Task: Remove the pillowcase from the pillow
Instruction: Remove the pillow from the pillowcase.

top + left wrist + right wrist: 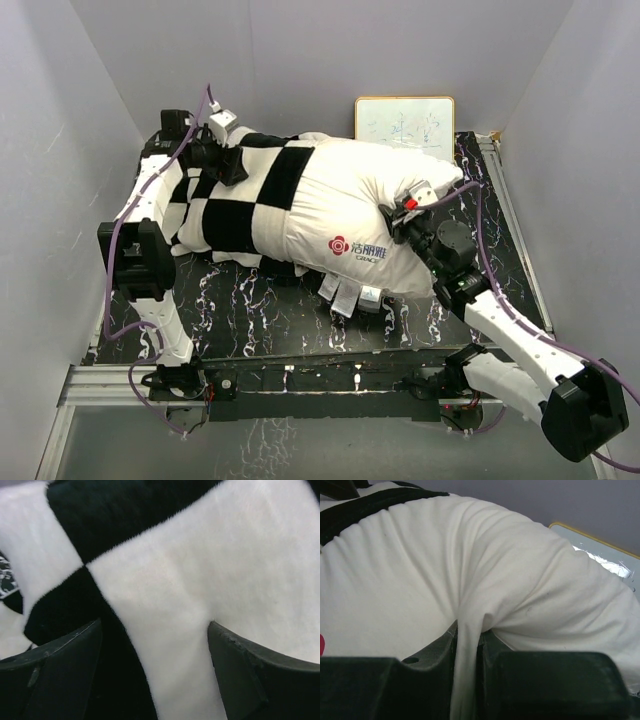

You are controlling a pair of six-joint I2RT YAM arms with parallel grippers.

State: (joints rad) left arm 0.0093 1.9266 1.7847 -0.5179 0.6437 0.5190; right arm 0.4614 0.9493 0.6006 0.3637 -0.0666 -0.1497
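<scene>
Your pillow (360, 205) lies across the far half of the bench (260, 310), running from the far left corner toward the right edge. It is plump, plain white and creased with soft folds. Only its left end sits inside the pillowcase (225, 215), a plush cover of large black and cream-white checkerboard squares bunched up toward the far left corner. The right half of the pillow is bare. On the near side of that bare part you can see a small red logo (339, 245) with grey lettering beside it. Several white tags (345, 292) hang from the near edge onto the black marbled bench top. Your left pincer (232, 168) is down on the far left part of the pillowcase. In the left wrist view its fingers (55, 675) stand wide apart, with a cream square and the edge of a black one swelling between them and nothing pinched. Your right pincer (467, 645) sits on the bare right end of the pillow, jaws closed tight on a thin upright fold of the white fabric, which pulls into ridges around the grip. A whiteboard (405, 120) leans at the far edge behind the pillow.
</scene>
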